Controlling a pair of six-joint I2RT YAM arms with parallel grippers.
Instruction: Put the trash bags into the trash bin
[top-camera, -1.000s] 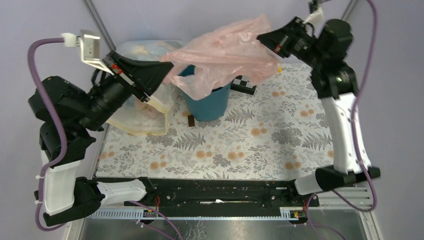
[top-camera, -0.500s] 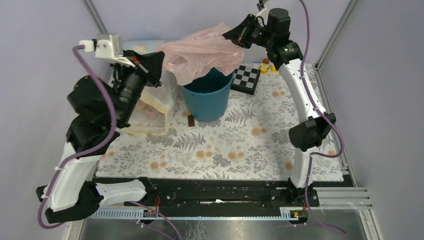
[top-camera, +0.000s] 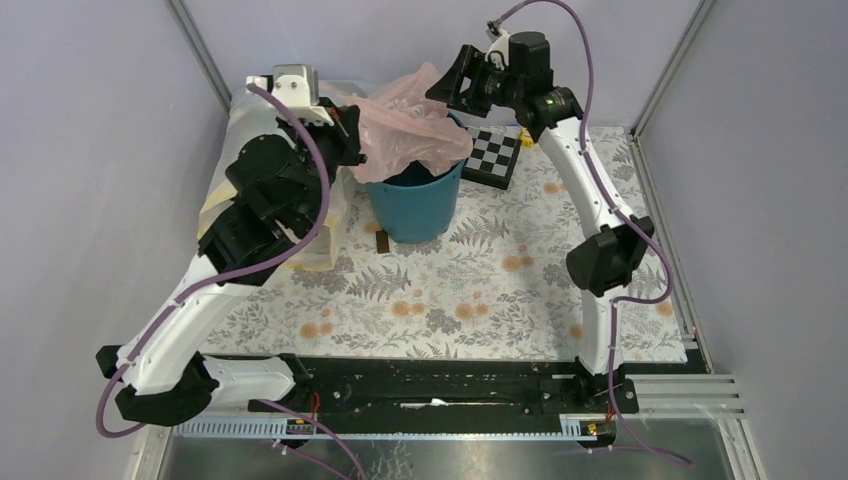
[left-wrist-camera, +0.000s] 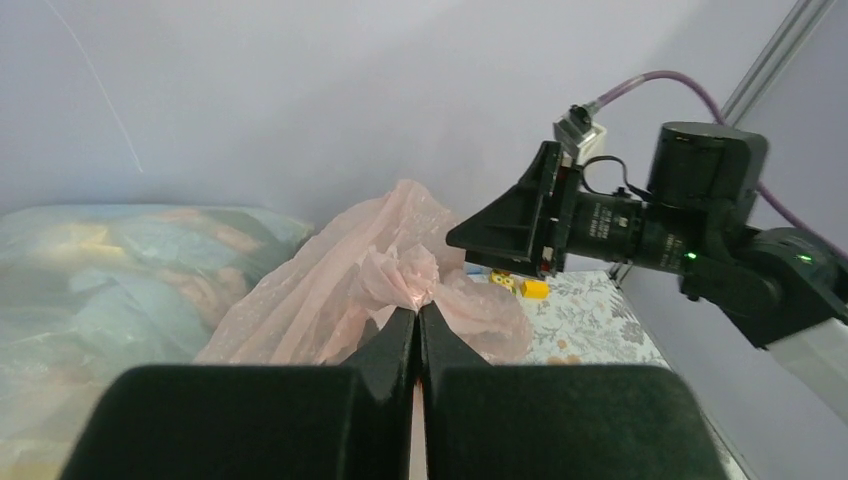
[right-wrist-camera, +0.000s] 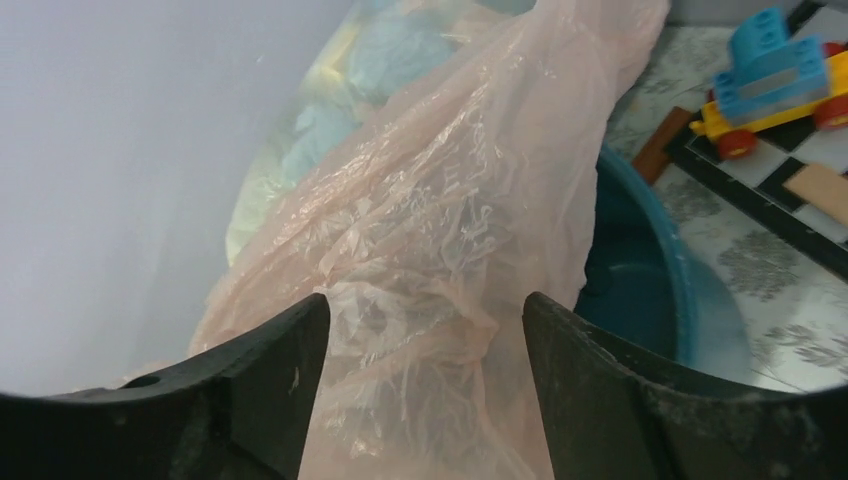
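Over floral table (top-camera: 480, 290), left tool (left-wrist-camera: 418, 312) pinches trash bag (top-camera: 410, 120); right tool (right-wrist-camera: 424, 305) gapes around it.

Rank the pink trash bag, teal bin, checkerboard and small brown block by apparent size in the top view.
1. pink trash bag, though it is raised, nearer the camera
2. teal bin, its top partly covered by the bag
3. checkerboard
4. small brown block

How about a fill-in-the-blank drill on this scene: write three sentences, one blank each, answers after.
The left gripper is ___ on the pink trash bag.
The jaws of the right gripper stand ___.
The checkerboard lies on the ___ arm's side of the trash bin.
Missing words: shut, open, right.
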